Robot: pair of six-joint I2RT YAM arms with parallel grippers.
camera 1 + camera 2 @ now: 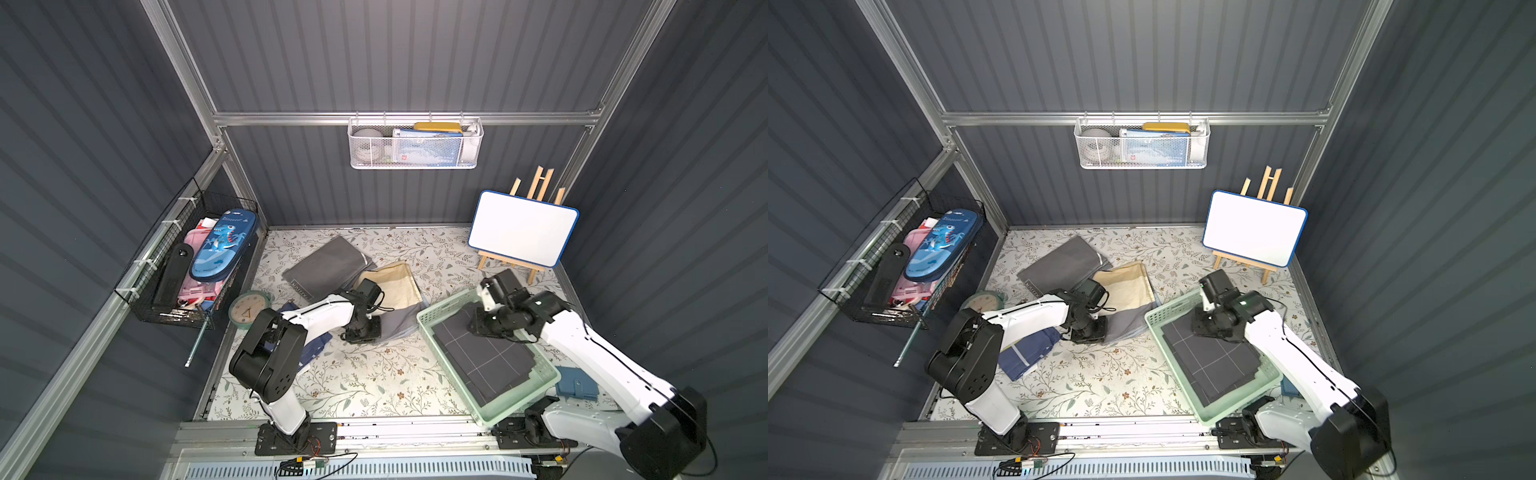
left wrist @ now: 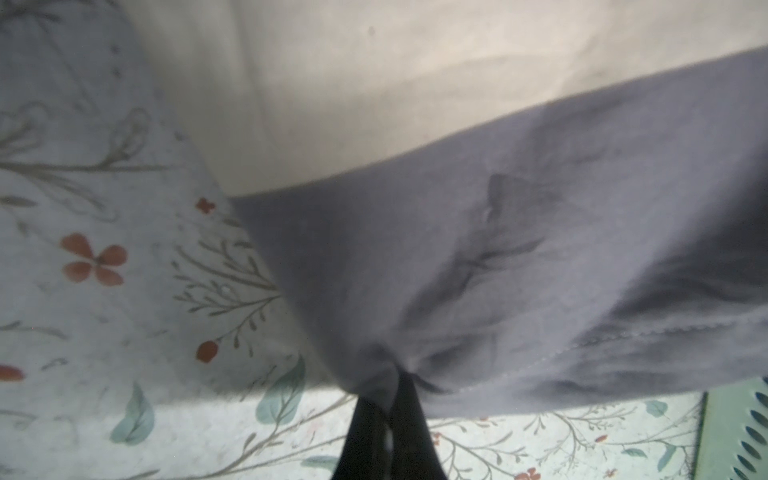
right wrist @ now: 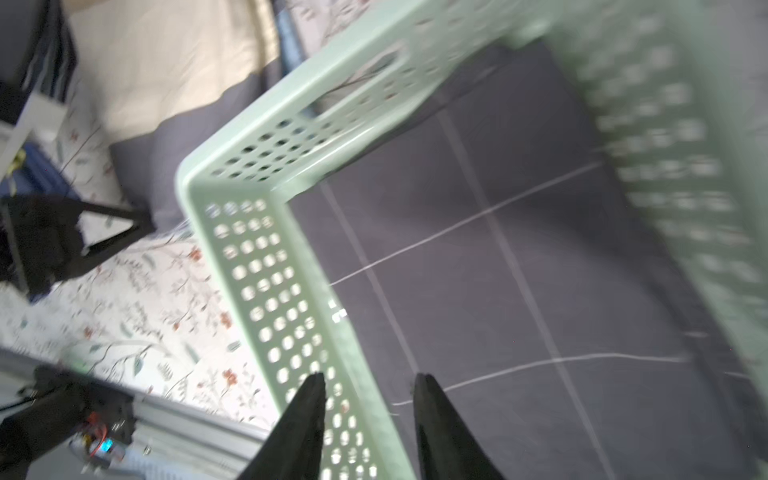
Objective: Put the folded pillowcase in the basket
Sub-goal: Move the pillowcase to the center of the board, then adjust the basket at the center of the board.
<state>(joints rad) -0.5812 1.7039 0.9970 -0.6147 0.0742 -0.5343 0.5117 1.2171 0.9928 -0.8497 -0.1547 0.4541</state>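
Looking at a left hand (image 2: 390,386) pinched tight on the grey edge of the cream-and-grey folded fabric pillowcase (image 1: 395,286). Lying mid-way along the floral-print counter (image 1: 365,374), just beside the pale mint-green perforated plastic basket (image 3: 266,291) near the front right corner, not in it yet. Spotted a dark grid-lined folded cloth (image 3: 498,270) inside. Seeing the right hand (image 3: 370,376) spread over the basket; too blurry to say whether touching its wall.

Left arm (image 1: 316,313) reaches forward, wrist bent down. I see the left gripper (image 2: 390,399) pinched tight on the pillowcase (image 2: 498,270) edge. Right arm (image 1: 602,357) stretches inward, wrist pitched down, right gripper (image 3: 370,382) low, jaws standing apart.
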